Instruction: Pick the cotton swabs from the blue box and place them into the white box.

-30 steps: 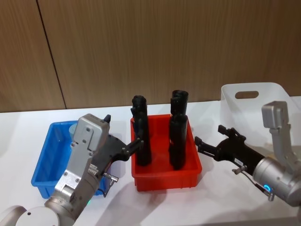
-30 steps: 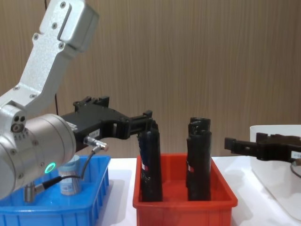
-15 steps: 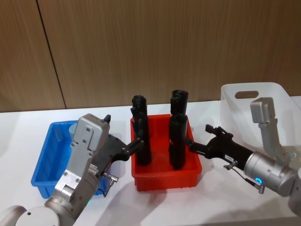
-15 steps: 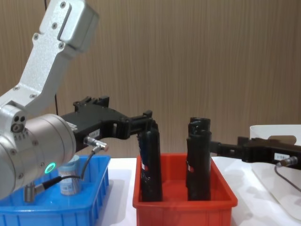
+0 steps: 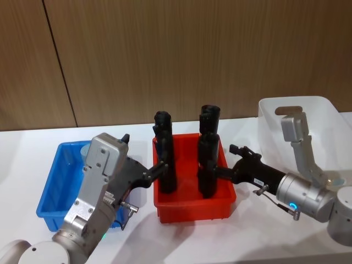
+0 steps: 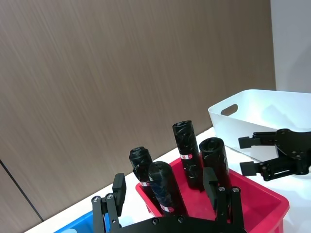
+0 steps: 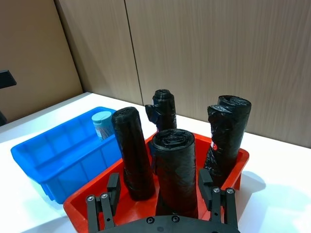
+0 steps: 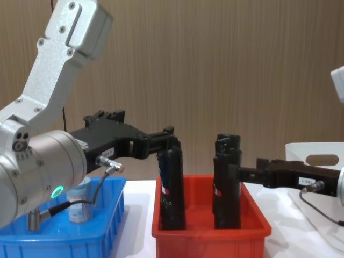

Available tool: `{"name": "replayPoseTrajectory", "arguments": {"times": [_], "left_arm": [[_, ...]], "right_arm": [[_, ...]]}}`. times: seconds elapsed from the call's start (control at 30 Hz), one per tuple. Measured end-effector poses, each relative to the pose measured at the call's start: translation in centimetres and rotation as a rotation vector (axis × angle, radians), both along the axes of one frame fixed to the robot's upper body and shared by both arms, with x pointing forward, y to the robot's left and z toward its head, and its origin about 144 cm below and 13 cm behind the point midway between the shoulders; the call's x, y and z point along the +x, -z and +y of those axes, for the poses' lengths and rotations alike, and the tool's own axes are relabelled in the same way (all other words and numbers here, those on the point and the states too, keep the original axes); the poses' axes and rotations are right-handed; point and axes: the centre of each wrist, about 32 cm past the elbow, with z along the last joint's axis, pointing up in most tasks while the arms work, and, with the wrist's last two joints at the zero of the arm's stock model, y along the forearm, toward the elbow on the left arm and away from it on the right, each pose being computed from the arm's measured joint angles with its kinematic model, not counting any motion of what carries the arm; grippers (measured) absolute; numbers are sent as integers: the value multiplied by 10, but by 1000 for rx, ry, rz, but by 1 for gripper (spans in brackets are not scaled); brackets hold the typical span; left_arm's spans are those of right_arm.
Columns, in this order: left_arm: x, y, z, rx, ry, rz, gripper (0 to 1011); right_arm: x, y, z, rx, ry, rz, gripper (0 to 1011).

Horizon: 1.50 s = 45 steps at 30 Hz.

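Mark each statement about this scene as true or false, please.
1. A swab tub stands in the blue box. True.
2. The red bin holds four black rolls. True.
3. The right claw is above the white box. False: it reaches at the red bin's right side, by a roll.
4. The left claw carries a swab tub. False: it is open and holds nothing, near a roll.
5. The white box lies on its side. False: it stands upright.

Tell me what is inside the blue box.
One tub of cotton swabs stands at the far end of the blue box. In the head view, the left arm covers the box's near right part.
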Motion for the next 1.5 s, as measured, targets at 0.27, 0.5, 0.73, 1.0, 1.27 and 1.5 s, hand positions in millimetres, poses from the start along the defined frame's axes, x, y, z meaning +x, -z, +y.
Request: {"name": "replayPoseTrajectory", "arguments": {"times": [0.27, 0.5, 0.73, 1.0, 1.27, 1.5], "left_arm": [[0, 0, 0, 0, 0, 0, 1004], [0, 0, 0, 0, 0, 0, 1004], [0, 0, 0, 0, 0, 0, 1004], [0, 0, 0, 0, 0, 0, 1004], [0, 0, 0, 0, 0, 0, 1004], [0, 0, 0, 0, 0, 0, 1004]], "right_arm": [[10, 3, 2, 2, -15, -1, 1002], [18, 5, 3, -1, -16, 3, 1002], [26, 7, 4, 0, -13, 5, 1002], [35, 8, 6, -3, -8, 6, 1002], [44, 8, 8, -5, -4, 5, 1002], [48, 10, 9, -10, 0, 8, 1001]]}}
